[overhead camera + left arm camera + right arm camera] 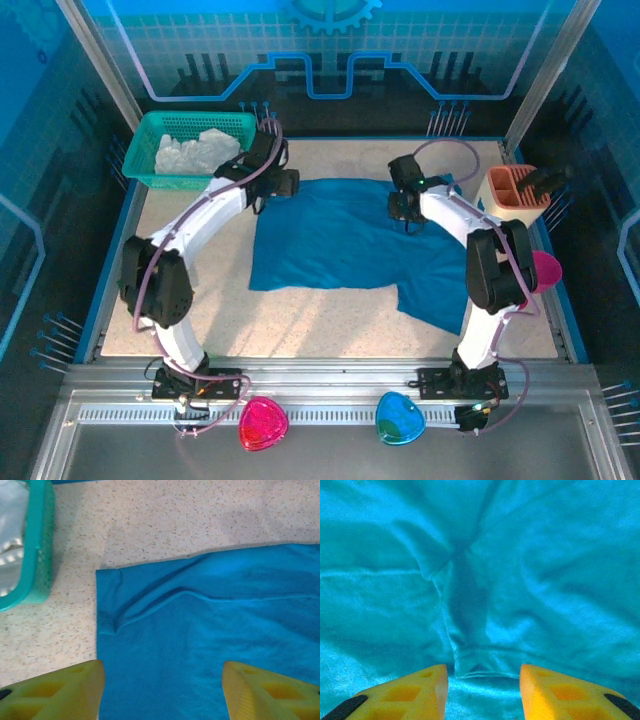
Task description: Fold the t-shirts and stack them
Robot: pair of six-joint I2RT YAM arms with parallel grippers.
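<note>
Cloth covers the middle of the worktop [200, 300]: we see the blue shirt [340, 240] spread there, mostly flat, with one part trailing toward the near right. Clear plastic lies crumpled in the basket [170, 181] at the far left corner. The basket is near the blue shirt, with a strip of bare worktop between them.

The left end effector [162, 672] hangs over the blue shirt's far left corner. Its yellow fingers [60, 690] stand wide apart with nothing between them, so we call it open. Below it the cloth edge is turned over and a long crease runs off to the right.

The right end effector [482, 672] is over the far right part of the same shirt. Its fingers are parted on either side of a raised ridge of cloth, with a gap showing, so we read it as open rather than clamped. We cannot tell whether its tips touch the cloth.

An orange holder [515, 190] stands at the right edge.
</note>
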